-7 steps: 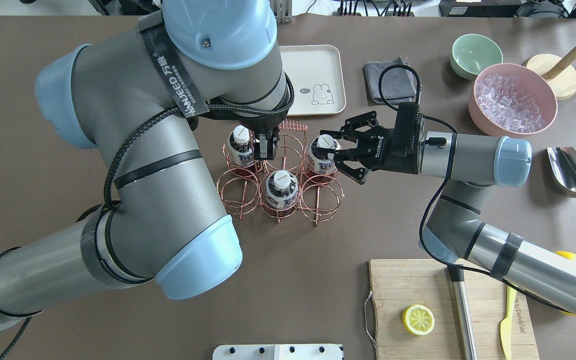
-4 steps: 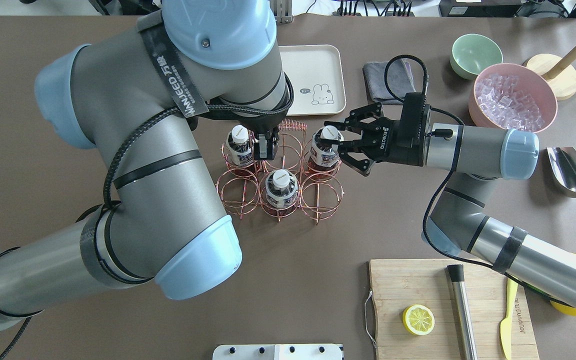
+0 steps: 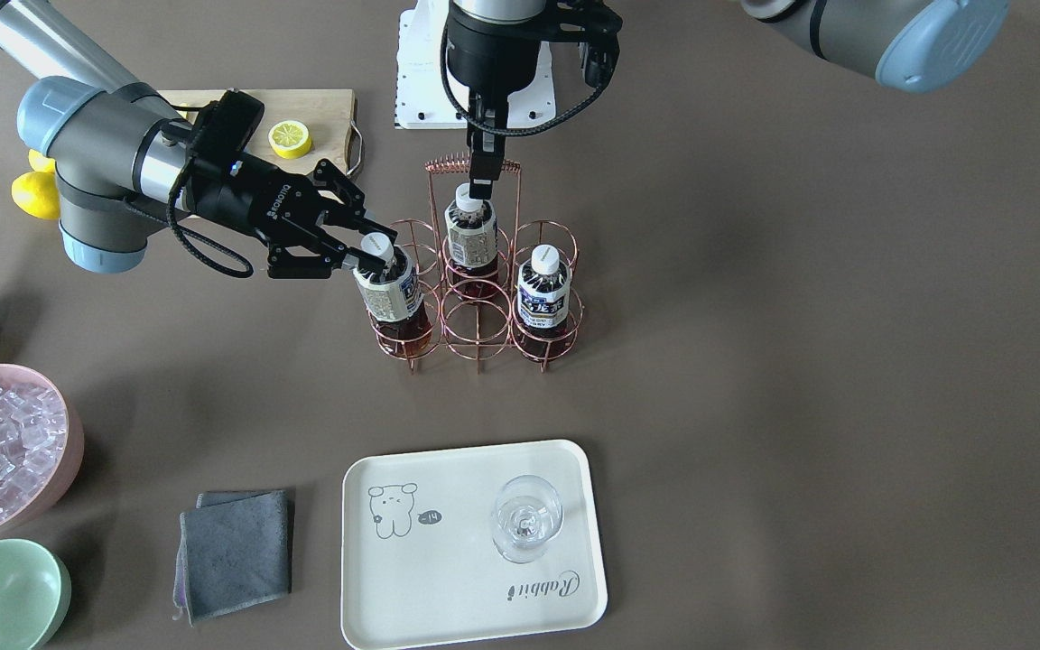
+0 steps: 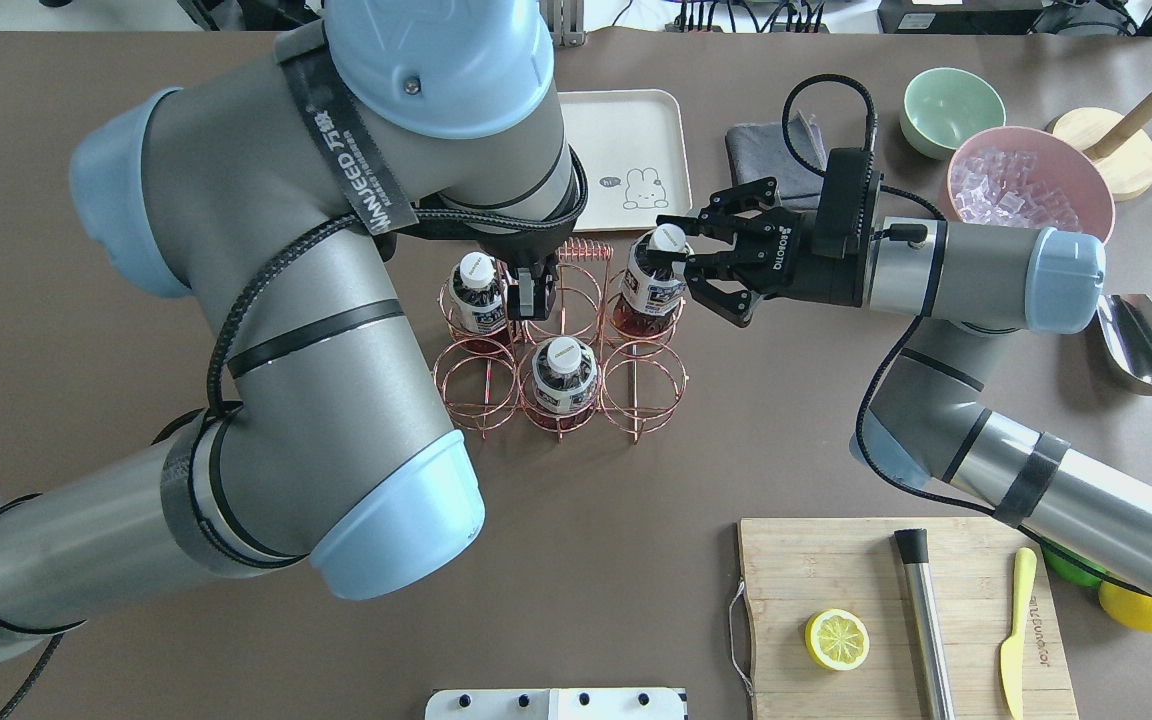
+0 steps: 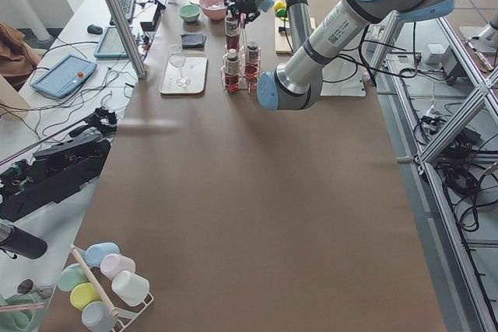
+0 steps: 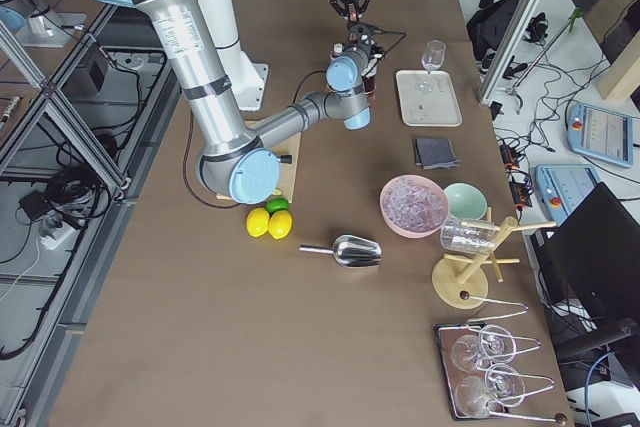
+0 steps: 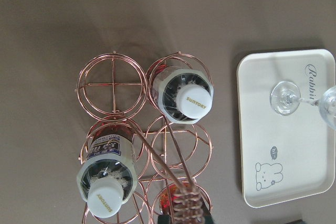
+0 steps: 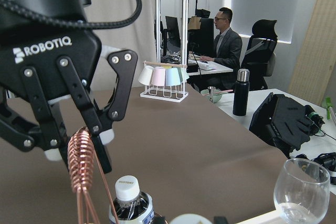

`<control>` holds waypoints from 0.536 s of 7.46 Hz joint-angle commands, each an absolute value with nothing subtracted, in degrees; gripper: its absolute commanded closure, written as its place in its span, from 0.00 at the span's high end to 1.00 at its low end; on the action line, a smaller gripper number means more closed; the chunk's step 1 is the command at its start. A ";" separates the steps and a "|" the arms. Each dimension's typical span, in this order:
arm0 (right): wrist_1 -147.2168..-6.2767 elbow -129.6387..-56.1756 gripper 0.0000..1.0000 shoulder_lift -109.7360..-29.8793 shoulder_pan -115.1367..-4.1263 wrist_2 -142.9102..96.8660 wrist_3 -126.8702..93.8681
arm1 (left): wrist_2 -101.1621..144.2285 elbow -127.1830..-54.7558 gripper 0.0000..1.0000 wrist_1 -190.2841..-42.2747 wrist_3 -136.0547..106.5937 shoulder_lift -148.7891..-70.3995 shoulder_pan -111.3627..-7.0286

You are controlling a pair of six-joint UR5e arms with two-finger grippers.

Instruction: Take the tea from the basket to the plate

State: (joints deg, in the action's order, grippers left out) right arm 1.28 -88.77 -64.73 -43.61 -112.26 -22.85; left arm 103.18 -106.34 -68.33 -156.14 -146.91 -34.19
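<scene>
Over the left half of the surface (image 4: 596, 500), seen from above, the left arm folds in a big elbow and points its wrist straight down, so the left gripper (image 4: 533, 297) sits above the middle of the basket (image 4: 476, 388). Its jaws are drawn narrow onto the coil-wrapped handle (image 4: 588, 250), with a pad against the wire on each side. Two other bottles stand upright, one in the far-left cell and one in the near-middle cell.

Beyond the basket, a strip of brown surface separates it from the plate (image 4: 626, 130). The plate's bear-printed half lies uncovered, and a stemmed glass (image 3: 527, 519) stands on the other half. A grey cloth (image 4: 771, 160) lies just right of the plate.

The tea (image 4: 650, 290) is in the basket's far-right cell, tilted, with its cap leaning toward the right arm and its base inside the ring. The right gripper (image 4: 674, 248) reaches in from the right on a nearly level forearm. Its jaws grip the bottle at the neck by the white cap, one finger on either side.
</scene>
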 commanded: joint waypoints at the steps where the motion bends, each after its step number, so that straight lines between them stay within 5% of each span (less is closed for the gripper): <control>1: -1.23 -91.93 0.00 -64.08 -49.37 -116.79 -29.42 | 103.18 -106.61 0.00 -68.29 -156.18 -146.95 -34.19; 4: -2.20 -90.97 0.00 -62.23 -55.10 -119.89 -30.42 | 103.27 -107.75 0.00 -67.68 -156.09 -146.78 -35.32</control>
State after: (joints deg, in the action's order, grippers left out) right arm -1.85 -91.71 -62.72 -52.83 -119.31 -30.58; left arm 103.22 -107.02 -68.07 -156.18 -146.83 -34.30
